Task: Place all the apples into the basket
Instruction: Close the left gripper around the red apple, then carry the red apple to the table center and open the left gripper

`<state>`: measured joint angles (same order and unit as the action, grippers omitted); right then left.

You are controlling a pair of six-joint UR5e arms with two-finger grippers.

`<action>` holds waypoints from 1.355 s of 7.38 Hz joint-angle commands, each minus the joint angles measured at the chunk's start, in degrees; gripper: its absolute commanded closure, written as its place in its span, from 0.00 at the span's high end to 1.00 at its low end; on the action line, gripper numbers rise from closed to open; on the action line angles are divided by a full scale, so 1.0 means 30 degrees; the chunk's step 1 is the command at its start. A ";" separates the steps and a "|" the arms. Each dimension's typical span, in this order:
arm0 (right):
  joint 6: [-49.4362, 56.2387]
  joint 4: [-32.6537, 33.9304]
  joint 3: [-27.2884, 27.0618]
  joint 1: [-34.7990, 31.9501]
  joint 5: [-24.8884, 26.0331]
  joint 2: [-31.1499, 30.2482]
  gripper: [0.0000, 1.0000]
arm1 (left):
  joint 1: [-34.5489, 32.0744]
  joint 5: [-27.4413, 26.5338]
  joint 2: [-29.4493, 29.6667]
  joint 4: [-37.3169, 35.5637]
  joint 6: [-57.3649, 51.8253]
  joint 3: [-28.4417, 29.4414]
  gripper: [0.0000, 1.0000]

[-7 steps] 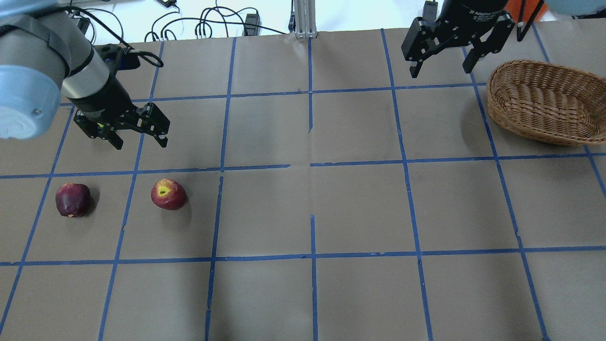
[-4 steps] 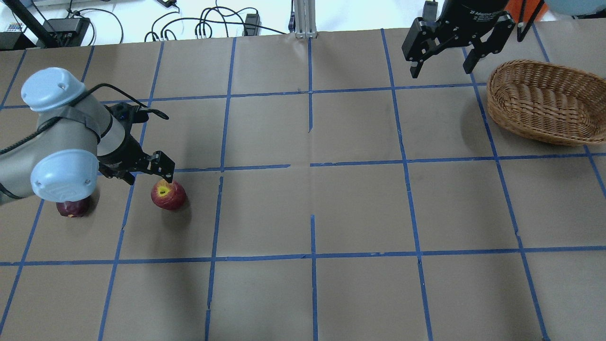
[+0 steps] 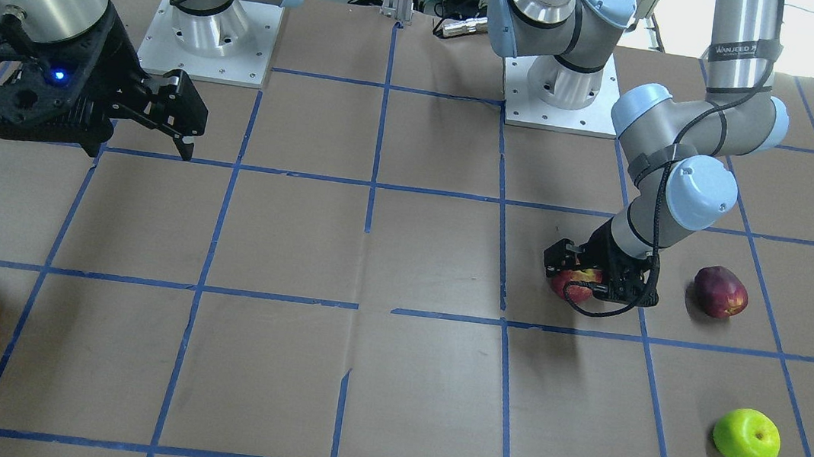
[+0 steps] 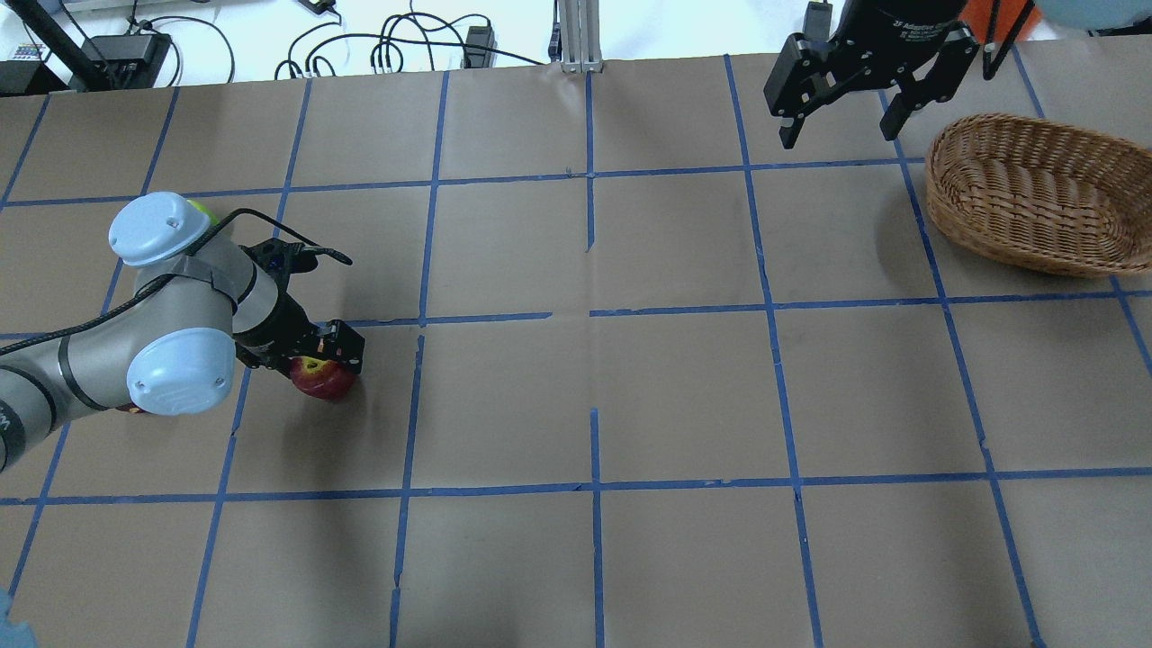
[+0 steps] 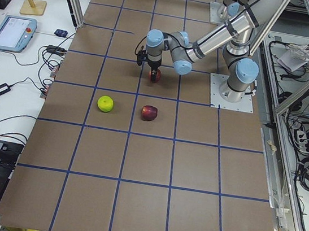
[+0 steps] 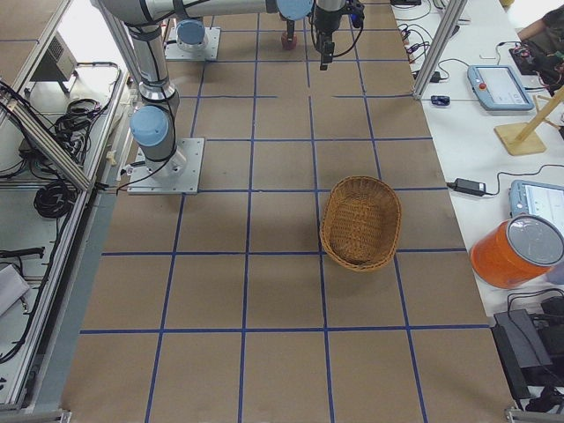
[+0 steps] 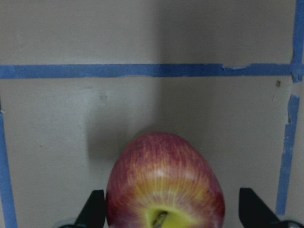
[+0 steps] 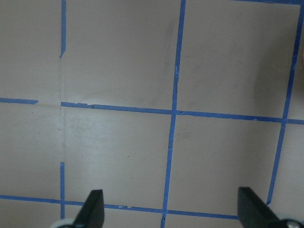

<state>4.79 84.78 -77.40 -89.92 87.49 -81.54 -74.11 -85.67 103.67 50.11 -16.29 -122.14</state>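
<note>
The red apple point(image 4: 322, 379) with a yellowish stem dimple sits on the table at the left. My left gripper point(image 4: 313, 354) is lowered over it, open, with its fingers on either side of the apple point(image 7: 164, 175) and a gap showing on one side only. The dark maroon apple point(image 3: 720, 292) lies beside it, mostly hidden under my left arm in the overhead view. The lime green apple point(image 3: 746, 437) lies further out. The wicker basket point(image 4: 1026, 193) stands at the far right. My right gripper point(image 4: 839, 117) hangs open and empty next to the basket.
The table is brown paper with a grid of blue tape point(image 4: 594, 315). Cables and power bricks point(image 4: 396, 49) lie beyond the far edge. My left arm's wrist point(image 4: 175, 360) hangs low over the maroon apple.
My left arm has swung down and forward. Its open gripper went from above the apples to straddling the red apple. The right arm and the basket have not moved.
</note>
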 commanded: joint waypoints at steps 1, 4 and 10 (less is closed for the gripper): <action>0.0190 0.0098 -0.0010 0.0119 0.0045 -0.0038 1.00 | -0.0025 -0.0007 0.0306 -0.0207 -0.0019 0.0108 0.44; 0.0190 0.0188 0.0019 0.0120 0.0045 -0.0068 1.00 | -0.2235 0.1186 0.0507 0.0841 0.5368 0.3227 0.38; 0.0162 0.0188 0.0019 0.0120 0.0015 -0.0039 1.00 | -1.1560 0.1897 0.5047 -0.1583 1.8434 0.7051 0.40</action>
<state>5.27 85.28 -77.34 -89.56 87.54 -81.70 -105.12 -79.98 116.14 47.17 34.05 -101.52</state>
